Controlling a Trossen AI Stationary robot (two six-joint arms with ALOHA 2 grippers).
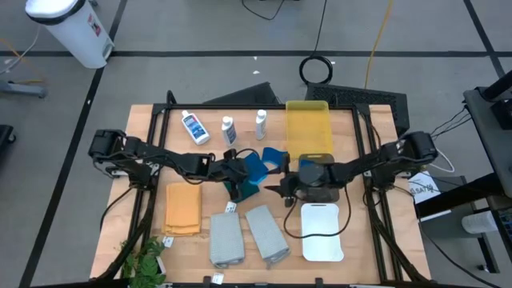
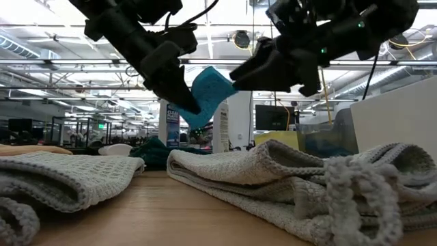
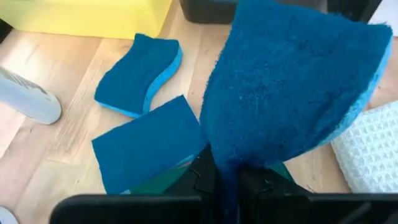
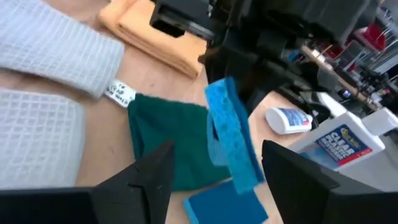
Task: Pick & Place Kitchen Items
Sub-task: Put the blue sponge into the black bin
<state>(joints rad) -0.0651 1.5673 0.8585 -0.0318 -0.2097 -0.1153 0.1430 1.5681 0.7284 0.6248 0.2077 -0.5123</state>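
My left gripper (image 1: 237, 178) is over the table's middle, shut on a blue sponge (image 2: 208, 92) that it holds in the air. My right gripper (image 1: 276, 180) comes in from the right, open. Its two fingers (image 4: 149, 177) stand on either side of that sponge (image 4: 230, 137), and I see no touch. Two more blue sponges (image 3: 140, 74) (image 3: 146, 146) lie flat on the table below, one partly on a dark green cloth (image 4: 168, 137). Three white bottles (image 1: 228, 130) are behind them, all upright. My left gripper pinches the sponge's lower end (image 3: 233, 168) between its two fingers, one on each broad face. The fingers come from the table's left, slanting down. The sponge sticks out beyond the fingertips, tilted up toward the right, lifted clear of the table.
A yellow tray (image 1: 308, 128) sits at the far right of middle, a dark grey tray (image 1: 330, 190) under my right arm and a white tray (image 1: 324, 232) near the front. An orange towel (image 1: 183, 208) and two grey towels (image 1: 226, 238) (image 1: 266, 232) lie along the near side.
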